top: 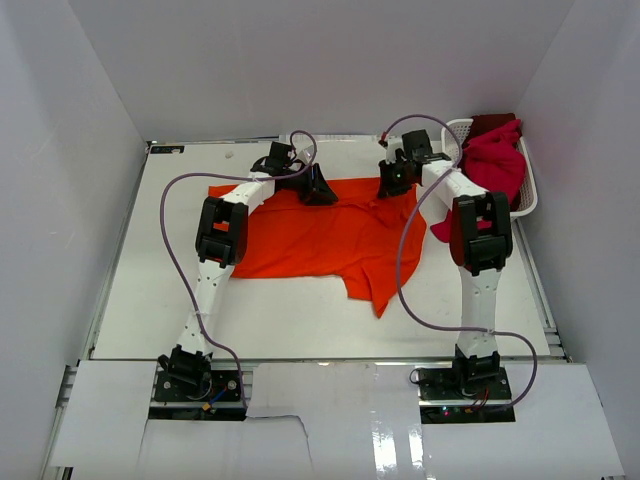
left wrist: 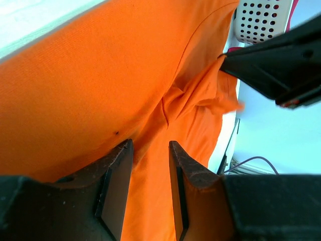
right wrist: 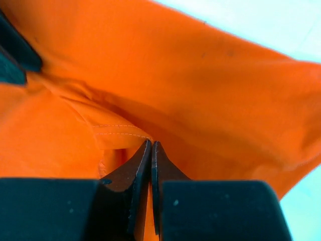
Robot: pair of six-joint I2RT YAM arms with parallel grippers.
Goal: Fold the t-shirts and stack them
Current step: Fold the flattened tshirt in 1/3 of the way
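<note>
A large bright orange t-shirt point(top: 330, 240) lies spread and rumpled on the white table. My left gripper point(top: 318, 190) is at the shirt's far edge. In the left wrist view point(left wrist: 150, 148) its jaws stand apart with the orange cloth point(left wrist: 100, 75) beneath and between them. My right gripper point(top: 393, 183) is at the far right part of the shirt. In the right wrist view point(right wrist: 151, 144) its jaws are closed on a stitched fold of the orange cloth point(right wrist: 120, 131). A crimson-magenta t-shirt point(top: 495, 160) and a dark red one point(top: 492, 122) lie in the basket.
A white lattice basket point(top: 528, 195) stands at the back right, against the right wall; it also shows in the left wrist view point(left wrist: 261, 20). Crimson cloth point(top: 440, 230) hangs out of it onto the table. White walls enclose the table on three sides.
</note>
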